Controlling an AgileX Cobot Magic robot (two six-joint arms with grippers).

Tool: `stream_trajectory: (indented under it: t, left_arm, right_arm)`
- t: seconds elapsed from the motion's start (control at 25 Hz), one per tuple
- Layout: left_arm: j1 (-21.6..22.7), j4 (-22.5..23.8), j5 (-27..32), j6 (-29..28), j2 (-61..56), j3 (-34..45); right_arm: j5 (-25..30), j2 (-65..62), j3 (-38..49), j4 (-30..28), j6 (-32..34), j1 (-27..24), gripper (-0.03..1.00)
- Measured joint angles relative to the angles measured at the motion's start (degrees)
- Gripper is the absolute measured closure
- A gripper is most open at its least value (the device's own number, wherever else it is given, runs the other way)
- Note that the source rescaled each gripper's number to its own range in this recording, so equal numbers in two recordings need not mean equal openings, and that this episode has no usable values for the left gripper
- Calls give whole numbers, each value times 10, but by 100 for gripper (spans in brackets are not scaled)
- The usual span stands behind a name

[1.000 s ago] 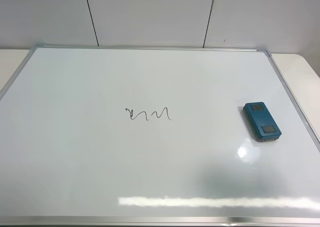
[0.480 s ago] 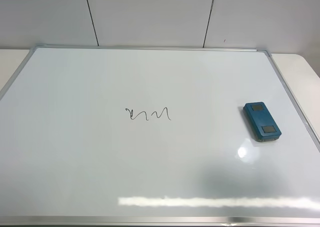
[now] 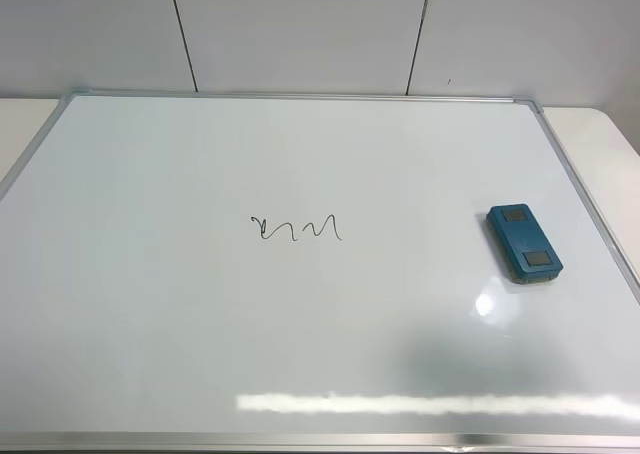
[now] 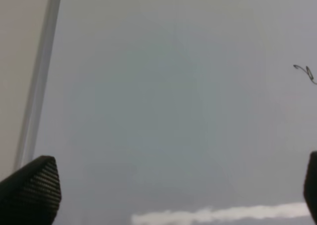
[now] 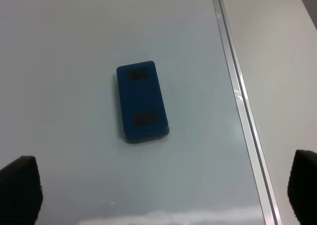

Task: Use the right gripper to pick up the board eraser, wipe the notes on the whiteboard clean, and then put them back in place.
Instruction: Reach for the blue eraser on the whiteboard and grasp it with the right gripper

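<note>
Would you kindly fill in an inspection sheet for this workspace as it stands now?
Surface: whiteboard, glossy, silver-framed, lying flat on a pale table.
Job's things: board eraser lying flat near the board's right edge; notes near the middle, not yet wiped.
Clutter: nothing seen.
Hands: left hand open, empty, over bare board; right hand open, empty, above the eraser.
Cables: nothing seen.
Surroundings: pale panelled wall behind.

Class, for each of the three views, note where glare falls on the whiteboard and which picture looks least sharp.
Exterior high: sharp; a glare strip along the near edge of the whiteboard and a bright spot near the board eraser. Left wrist: haziest, with the notes blurred and a glare streak. Right wrist: slightly soft, faint glare.
</note>
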Motion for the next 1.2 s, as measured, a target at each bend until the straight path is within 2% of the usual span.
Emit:
stream_trajectory:
  t: [0.36,0.6,1.0,1.2]
  left_arm:
    - [0,0,0,0,0,0]
    - [0,0,0,0,0,0]
    - [0,0,0,0,0,0]
    - [0,0,0,0,0,0]
  right_arm:
    - [0,2,0,0,3,0,-3]
    - [-1,94,-5,-1,6,0,-3]
    - [-17,311,-147,-29,11,0,-3]
    - [-25,404,-182,-32,21,0,-3]
